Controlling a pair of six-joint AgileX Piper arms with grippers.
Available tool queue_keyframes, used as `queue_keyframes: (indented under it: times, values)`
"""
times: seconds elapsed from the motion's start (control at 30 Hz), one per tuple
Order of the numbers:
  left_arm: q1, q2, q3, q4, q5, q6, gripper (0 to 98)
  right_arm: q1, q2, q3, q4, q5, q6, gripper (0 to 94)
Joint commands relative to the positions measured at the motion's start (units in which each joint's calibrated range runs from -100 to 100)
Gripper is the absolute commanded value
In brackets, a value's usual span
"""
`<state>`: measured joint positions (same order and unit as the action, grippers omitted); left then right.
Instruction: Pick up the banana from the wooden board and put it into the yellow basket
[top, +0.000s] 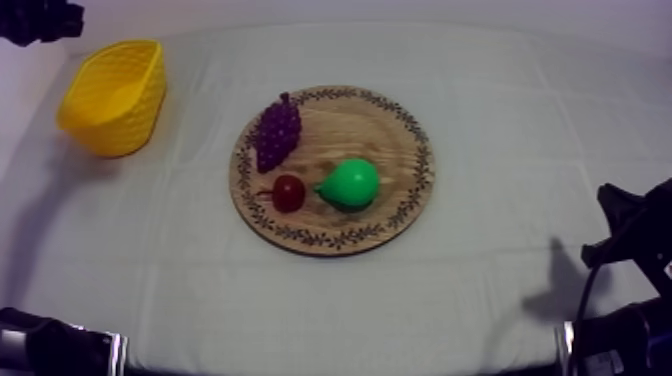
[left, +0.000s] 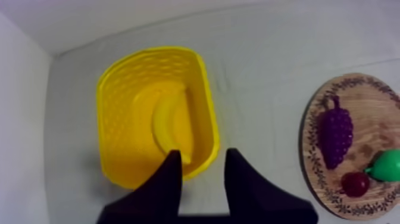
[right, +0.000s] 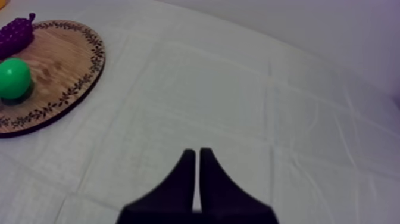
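The banana (left: 171, 122) lies inside the yellow basket (left: 119, 125), curved along its floor. My left gripper (left: 203, 154) hangs open well above the basket's near rim, with nothing between its fingers. In the top view the basket (top: 120, 120) stands at the far left, with my left arm (top: 40, 20) above it. The round wooden board (top: 350, 130) in the middle holds a bunch of grapes (top: 277, 130), a small red fruit (top: 289, 192) and a green pear (top: 350, 183). My right gripper (right: 196, 152) is shut on nothing, over bare cloth to the right of the board (right: 53, 59).
My right arm (top: 630, 250) rests low at the table's right edge. Grey-white cloth lies between basket and board. In the left wrist view the board (left: 363, 101) with grapes (left: 335, 134), red fruit (left: 355, 183) and pear (left: 390, 165) sits to the right of the basket.
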<state>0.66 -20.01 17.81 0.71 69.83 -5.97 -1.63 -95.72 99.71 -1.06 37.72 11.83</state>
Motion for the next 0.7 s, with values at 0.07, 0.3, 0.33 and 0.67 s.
queue_keyframes:
  times: [0.07, 0.3, 0.33, 0.67]
  values:
    - [0.14, -9.62, 8.49, 1.22, -2.37, 0.11, 21.3, 0.02, -0.03, -0.05, 0.01, 0.02, 0.02, 0.6]
    - [-0.24, -17.04, 16.57, 3.33, -7.07, 0.12, 8.8, 0.02, -0.03, -0.05, 0.01, 0.02, 0.02, 0.6]
    - [-0.31, -17.91, 17.41, 3.53, -7.77, 0.17, 6.6, 0.02, -0.03, -0.05, 0.01, 0.02, 0.02, 0.6]
    - [-1.23, -29.57, 31.91, 4.82, -19.11, 0.76, 0.3, 0.02, -0.03, -0.05, 0.01, 0.02, 0.02, 0.6]
